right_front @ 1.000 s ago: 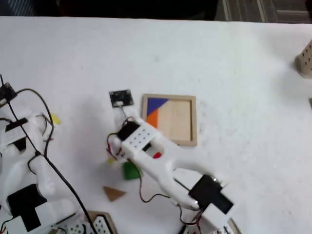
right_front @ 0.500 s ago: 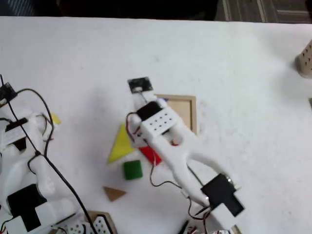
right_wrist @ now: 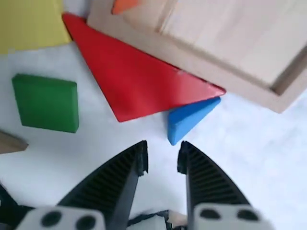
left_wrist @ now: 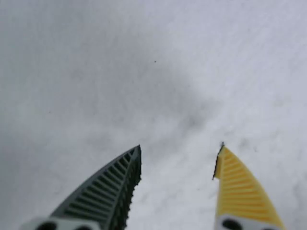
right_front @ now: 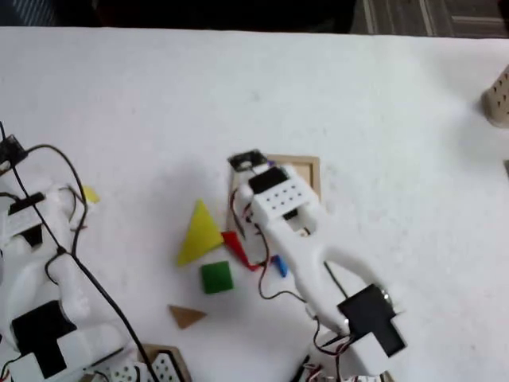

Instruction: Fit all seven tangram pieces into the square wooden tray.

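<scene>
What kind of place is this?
Probably a robot workshop or lab: a white table, a wired-up robot arm, and a wooden tray with a yellow puzzle piece nearby.

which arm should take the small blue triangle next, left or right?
Right. Its tool hangs right by the blue triangle, which lies against the red triangle at the tray edge. The left tool sits open over bare table.

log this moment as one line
right fingers open, empty, near small blue triangle piece | large red triangle piece outside, against square wooden tray rim | left fingers open over white table
</scene>
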{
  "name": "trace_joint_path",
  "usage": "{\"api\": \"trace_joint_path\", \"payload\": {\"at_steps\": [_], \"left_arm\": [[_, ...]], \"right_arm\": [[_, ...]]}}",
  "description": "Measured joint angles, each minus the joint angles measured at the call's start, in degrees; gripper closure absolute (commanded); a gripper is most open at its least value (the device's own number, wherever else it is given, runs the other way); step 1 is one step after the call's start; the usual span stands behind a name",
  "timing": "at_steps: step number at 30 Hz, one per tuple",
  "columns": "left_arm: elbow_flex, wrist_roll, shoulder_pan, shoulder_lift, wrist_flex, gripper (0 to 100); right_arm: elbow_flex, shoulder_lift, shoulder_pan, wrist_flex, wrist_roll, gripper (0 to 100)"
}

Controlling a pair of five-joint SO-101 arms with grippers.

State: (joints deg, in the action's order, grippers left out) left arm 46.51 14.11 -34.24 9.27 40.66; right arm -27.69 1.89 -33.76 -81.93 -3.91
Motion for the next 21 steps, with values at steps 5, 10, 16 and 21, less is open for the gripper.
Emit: {"api": "trace_joint_path", "payload": {"at_steps": [5,10,16,21], "left_arm": [[0.0,0.0,0.0,0.0,0.0,73],[0.0,0.0,0.0,0.0,0.0,73],[0.0,0.0,0.0,0.0,0.0,73],[0.0,0.0,0.0,0.0,0.0,73]], "right_arm": [[-3.9,4.1,-0.4,2.6,1.7,89.3],[-9.3,11.5,-3.7,8.3,1.8,89.1],[-15.2,13.9,-9.8,21.3,1.8,89.0],[-18.3,13.9,-13.5,27.1,1.8,89.2]]}}
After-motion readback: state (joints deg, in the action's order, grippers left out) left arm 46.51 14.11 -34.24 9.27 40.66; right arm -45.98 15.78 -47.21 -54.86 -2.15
